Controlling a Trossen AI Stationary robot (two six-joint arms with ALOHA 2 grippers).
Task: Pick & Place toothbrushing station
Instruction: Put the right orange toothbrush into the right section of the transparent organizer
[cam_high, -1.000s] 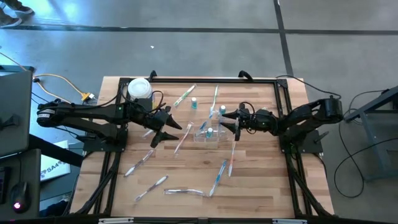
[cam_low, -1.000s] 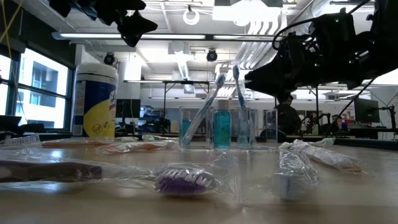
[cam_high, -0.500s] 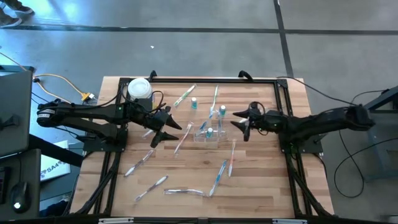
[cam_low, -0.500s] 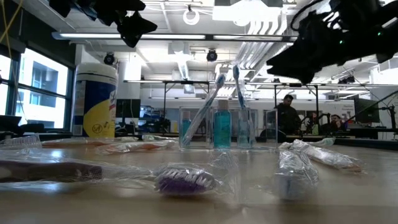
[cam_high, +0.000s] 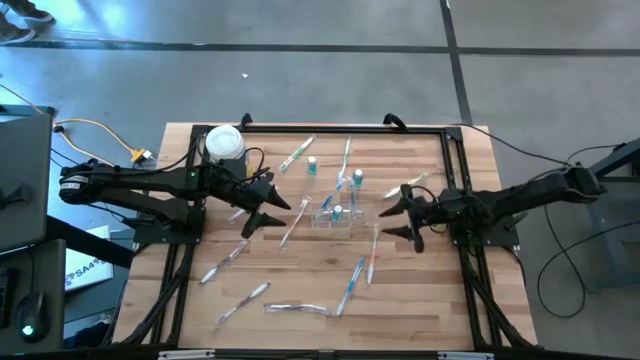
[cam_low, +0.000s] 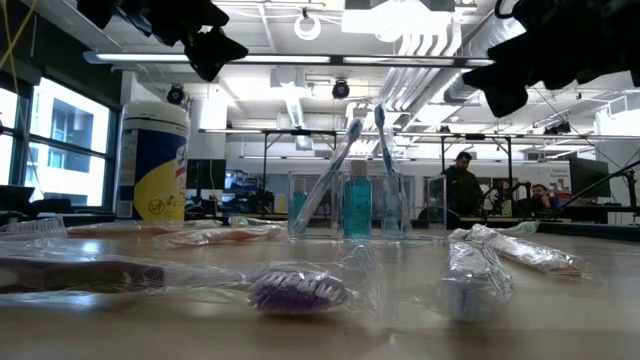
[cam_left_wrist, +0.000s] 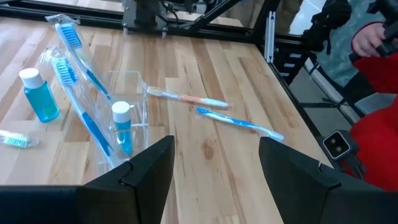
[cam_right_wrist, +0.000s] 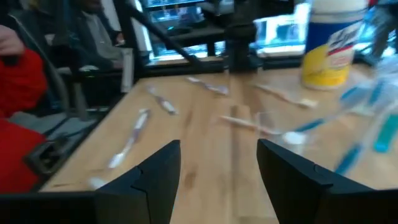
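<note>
The toothbrushing station (cam_high: 335, 212) is a clear boxy holder standing on its base at the table's middle. It carries two blue toothbrushes and a small teal bottle, and also shows in the low view (cam_low: 365, 205) and the left wrist view (cam_left_wrist: 121, 115). My left gripper (cam_high: 270, 218) hovers open above the table, left of the station, pointing at it (cam_left_wrist: 217, 177). My right gripper (cam_high: 386, 222) hangs open in the air to the station's right (cam_low: 500, 90), with nothing between its fingers (cam_right_wrist: 217, 180).
A white tub with a yellow label (cam_high: 223, 142) stands at the far left corner. Wrapped toothbrushes lie scattered about: near the front (cam_high: 350, 280), at the left front (cam_high: 240, 300) and behind the station (cam_high: 297, 155). A loose teal bottle (cam_left_wrist: 37, 93) stands beside the station.
My right gripper has drawn back from the station toward the table's right and near edges. It has risen and its fingers have tipped up toward level. The station and the left gripper have stayed put.
</note>
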